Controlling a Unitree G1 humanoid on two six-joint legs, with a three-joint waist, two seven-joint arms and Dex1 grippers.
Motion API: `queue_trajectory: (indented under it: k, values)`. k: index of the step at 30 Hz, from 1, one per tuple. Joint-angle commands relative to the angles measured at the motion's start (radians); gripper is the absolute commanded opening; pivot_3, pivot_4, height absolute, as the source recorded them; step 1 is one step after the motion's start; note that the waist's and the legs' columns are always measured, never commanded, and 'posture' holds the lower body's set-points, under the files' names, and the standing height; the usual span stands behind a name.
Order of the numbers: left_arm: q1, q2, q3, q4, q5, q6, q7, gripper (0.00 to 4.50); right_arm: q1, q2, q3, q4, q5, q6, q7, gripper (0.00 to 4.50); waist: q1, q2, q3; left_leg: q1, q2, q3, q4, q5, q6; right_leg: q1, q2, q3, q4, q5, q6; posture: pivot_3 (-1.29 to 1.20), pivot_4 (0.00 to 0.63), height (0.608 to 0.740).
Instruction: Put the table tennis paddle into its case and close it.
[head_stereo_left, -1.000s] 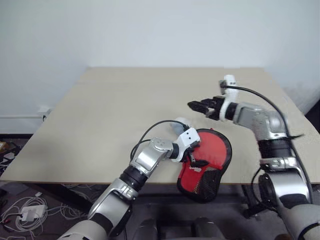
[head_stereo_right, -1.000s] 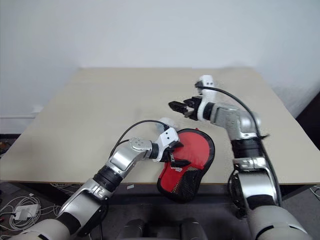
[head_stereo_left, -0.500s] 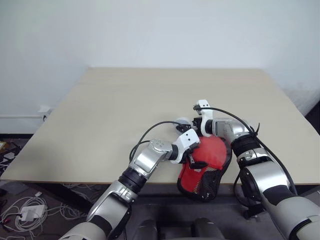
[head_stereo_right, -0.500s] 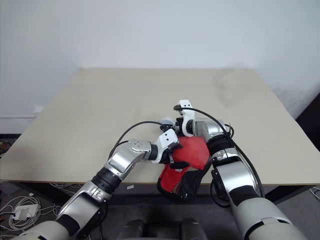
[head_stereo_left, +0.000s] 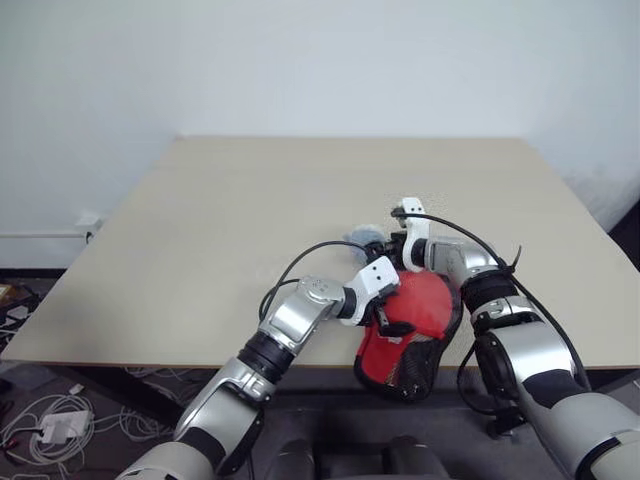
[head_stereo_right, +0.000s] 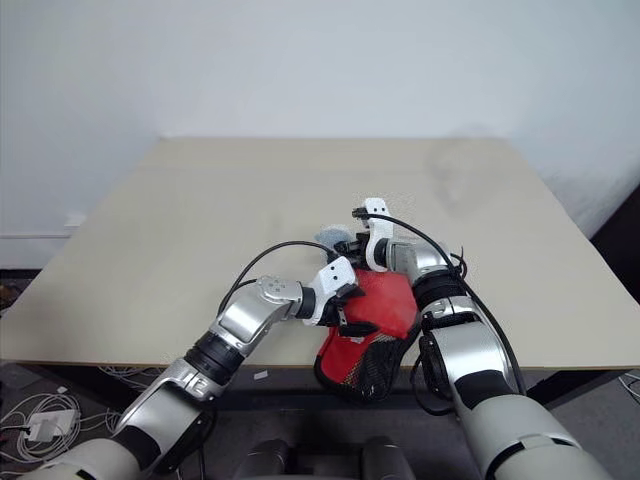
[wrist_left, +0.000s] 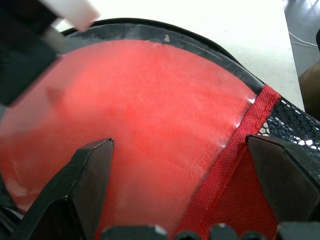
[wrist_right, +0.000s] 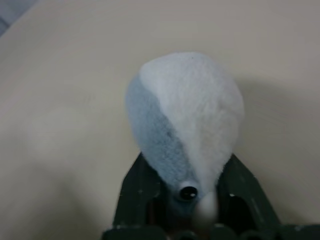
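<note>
Paddle with round red rubber face sits inside the soft red-and-black case at the bench edge; stiff and light, we judge; left gripper wide, right gripper pinching a grey-white soft lump.

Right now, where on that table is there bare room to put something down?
The table is bare along its far edge by the wall and on its left half. It is crowded at the near right edge, where the case, a grey-white soft lump and both grippers meet.

Far edge of the case behind the right claw; paddle handle hidden inside.
</note>
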Motion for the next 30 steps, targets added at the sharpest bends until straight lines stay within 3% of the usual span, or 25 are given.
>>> queue_trajectory:
  k: [1,13,21,25,30]
  values:
    - [0.027,0.009,-0.028,0.081,0.039,0.053,0.0,4.5,-0.068,-0.012,-0.081,0.026,0.003,-0.112,-0.13,0.46,0.0,0.0,0.0,0.0,0.0,0.0,0.0,0.0,0.0,0.0,0.0,0.0,0.0,0.0,0.0,0.0,0.0,0.74]
    - [0.026,0.013,-0.018,0.085,0.039,0.058,0.004,4.5,-0.066,-0.092,-0.113,0.08,-0.061,-0.224,-0.26,0.46,-0.001,0.0,0.0,0.01,0.0,0.0,-0.003,0.0,0.0,0.009,0.0,0.0,-0.001,0.0,0.0,0.0,0.0,0.74]
    - [0.029,0.006,-0.016,0.086,0.04,0.058,0.017,4.5,-0.057,-0.195,-0.189,0.131,-0.049,-0.163,-0.422,0.46,-0.001,0.001,0.001,0.01,0.0,0.0,-0.003,0.0,0.0,0.009,0.0,0.0,-0.001,-0.001,0.0,0.0,0.0,0.74]
    - [0.033,-0.002,-0.017,0.084,0.038,0.061,0.025,4.5,-0.022,-0.231,-0.201,0.067,-0.049,-0.08,-0.438,0.46,0.009,0.001,0.001,0.01,0.0,0.0,-0.002,0.0,0.0,0.01,0.0,0.0,-0.001,-0.001,0.0,0.0,0.0,0.74]
    - [0.039,-0.018,-0.023,0.089,0.036,0.06,0.029,4.5,0.101,-0.275,-0.233,-0.214,-0.021,0.119,-0.43,0.46,0.02,0.002,0.0,0.01,-0.002,0.0,-0.001,0.0,0.0,0.011,-0.002,0.0,-0.001,-0.001,0.0,0.0,0.0,0.74]
